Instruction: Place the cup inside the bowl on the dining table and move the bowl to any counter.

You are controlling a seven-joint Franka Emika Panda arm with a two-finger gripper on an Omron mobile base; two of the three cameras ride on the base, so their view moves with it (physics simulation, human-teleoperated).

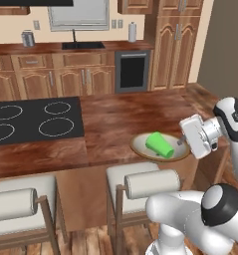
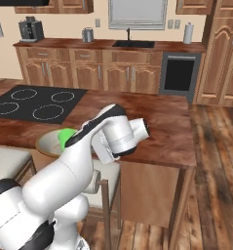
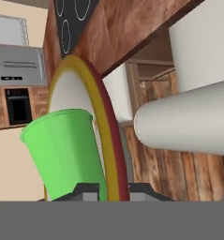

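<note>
Cup (image 1: 159, 144) lies tipped inside the bowl (image 1: 140, 147) over the table's (image 1: 115, 124) near edge, gripper (image 3: 108, 193) pinched on the bowl's rim, so carry gently and level, clear the stool (image 1: 151, 183), and keep that cup from rolling out.

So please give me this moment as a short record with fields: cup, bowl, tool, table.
cup: green cup lies on its side inside the bowl
bowl: beige bowl is held up over the near edge of the dining table, above the stools
tool: the tool is shut on the bowl rim, one finger on each side
table: cooktop inset at left
</note>
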